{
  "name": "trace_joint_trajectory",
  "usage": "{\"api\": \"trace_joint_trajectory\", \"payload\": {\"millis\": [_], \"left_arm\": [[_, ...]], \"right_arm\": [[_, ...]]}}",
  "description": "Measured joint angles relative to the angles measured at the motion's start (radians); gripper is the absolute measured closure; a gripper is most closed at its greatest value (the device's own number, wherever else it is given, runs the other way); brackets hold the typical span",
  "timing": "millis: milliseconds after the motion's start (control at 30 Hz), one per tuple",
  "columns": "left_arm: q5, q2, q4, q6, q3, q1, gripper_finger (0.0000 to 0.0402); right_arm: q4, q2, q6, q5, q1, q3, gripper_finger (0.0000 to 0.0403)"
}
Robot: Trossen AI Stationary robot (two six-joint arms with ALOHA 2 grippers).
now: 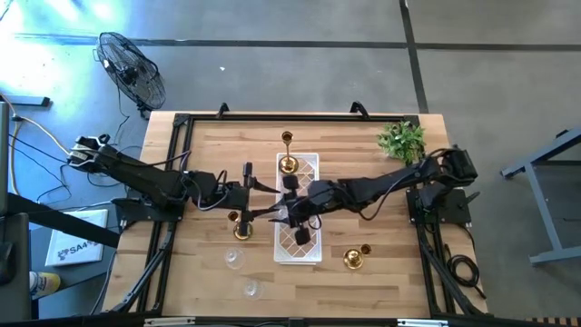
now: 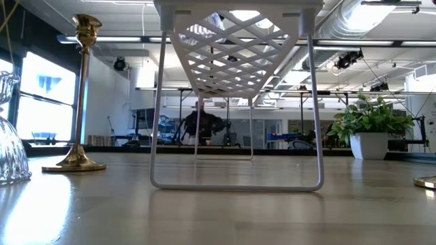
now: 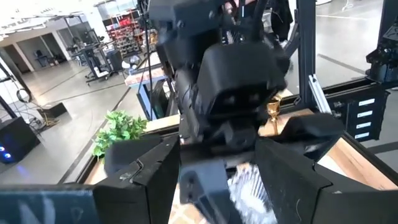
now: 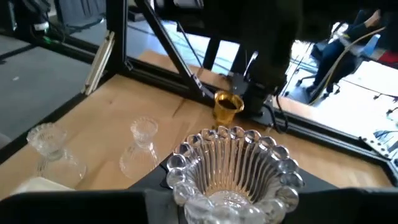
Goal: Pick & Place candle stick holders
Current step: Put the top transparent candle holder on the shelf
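A: From above, where are the arms?
B: Both meet over the white tray [image 1: 306, 169] in the middle of the worktop [image 1: 209, 154]. The right gripper [image 1: 292, 216] hangs above the tray; the left gripper [image 1: 272, 198] is just beside it. A tall brass holder [image 1: 288, 153] stands at the tray's far end, beyond both grippers; a second tall brass holder [image 1: 241, 227] sits under the left arm, another brass one [image 1: 355, 258] near the right arm. Two glass holders [image 1: 234, 260] lie on the near side of the left gripper.
A: The low view?
B: The tray's legs, a tall brass holder [image 2: 79, 95], part of a glass holder [image 2: 10, 136] and a plant [image 2: 371, 133]. No gripper shows.
A: Left wrist?
B: Its fingers [image 3: 143, 174] stand apart, nothing between them; the right arm's wrist fills the space ahead.
A: Right wrist?
B: The right gripper is clamped on a ribbed glass holder [image 4: 231, 163], held above the worktop. Beyond it stand a tall brass holder [image 4: 227, 107] and two glass holders [image 4: 142, 144].
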Motion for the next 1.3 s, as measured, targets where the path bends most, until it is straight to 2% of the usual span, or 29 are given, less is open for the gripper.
{"api": "trace_joint_trajectory", "payload": {"millis": [200, 367, 467, 567, 700, 833, 1200, 1300], "left_arm": [[-0.009, -0.051, -0.046, -0.03, -0.001, 0.0, 0.0197], [-0.033, -0.124, -0.161, -0.049, -0.001, 0.0, 0.0197], [-0.011, -0.166, -0.25, -0.078, -0.001, 0.0, 0.0197], [-0.033, -0.198, -0.324, -0.113, -0.001, -0.001, 0.0197], [-0.044, -0.244, -0.401, -0.152, -0.001, 0.0, 0.0197], [-0.027, -0.271, -0.485, -0.186, -0.001, 0.0, 0.0197], [-0.015, -0.271, -0.605, -0.237, -0.002, 0.0, 0.0197], [-0.007, -0.271, -0.604, -0.238, -0.002, 0.0, 0.0197]], "right_arm": [[-0.066, -0.072, -0.017, 0.104, 0.032, 0.002, 0.0294], [-0.165, -0.139, 0.035, 0.204, 0.046, 0.002, 0.0294], [-0.205, -0.182, 0.057, 0.217, 0.042, -0.004, 0.0294], [-0.24, -0.213, 0.057, 0.214, 0.023, -0.004, 0.0294], [-0.265, -0.238, 0.068, 0.176, -0.027, -0.004, 0.0294], [-0.258, -0.249, 0.105, 0.093, -0.096, -0.004, 0.0294], [-0.272, -0.244, 0.158, -0.145, -0.234, -0.004, 0.0294], [-0.273, -0.23, 0.167, -0.177, -0.253, -0.004, 0.0294]]}}
